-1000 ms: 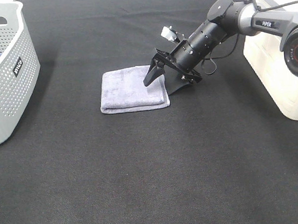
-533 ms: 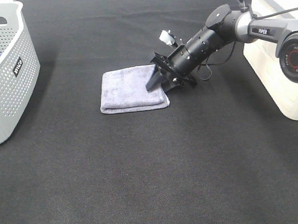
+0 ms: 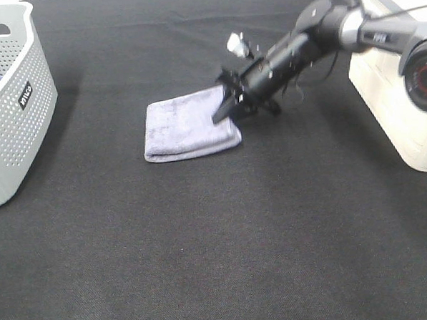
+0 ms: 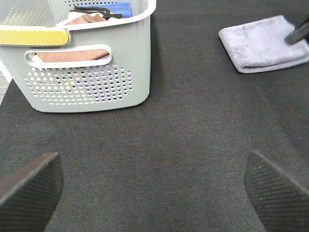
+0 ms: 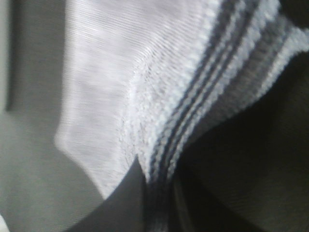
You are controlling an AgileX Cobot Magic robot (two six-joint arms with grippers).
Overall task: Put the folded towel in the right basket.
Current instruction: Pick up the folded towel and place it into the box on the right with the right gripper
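The folded lavender-grey towel (image 3: 187, 125) lies on the black table near the middle. My right gripper (image 3: 225, 113) is shut on its right edge, and that edge is raised a little off the table. In the right wrist view the towel's stacked layers (image 5: 145, 72) are pinched between the dark fingers (image 5: 125, 203). The cream right basket (image 3: 393, 100) stands at the right edge. My left gripper (image 4: 154, 186) is open and empty, high over the table, well away from the towel (image 4: 263, 43).
A grey perforated basket (image 3: 10, 106) stands at the far left; the left wrist view shows folded cloths inside this basket (image 4: 87, 72). Black cloth covers the whole table (image 3: 218, 246).
My right gripper went down onto the towel's right edge, closed on it, and now pulls that edge up and slightly back. The left arm has not moved.
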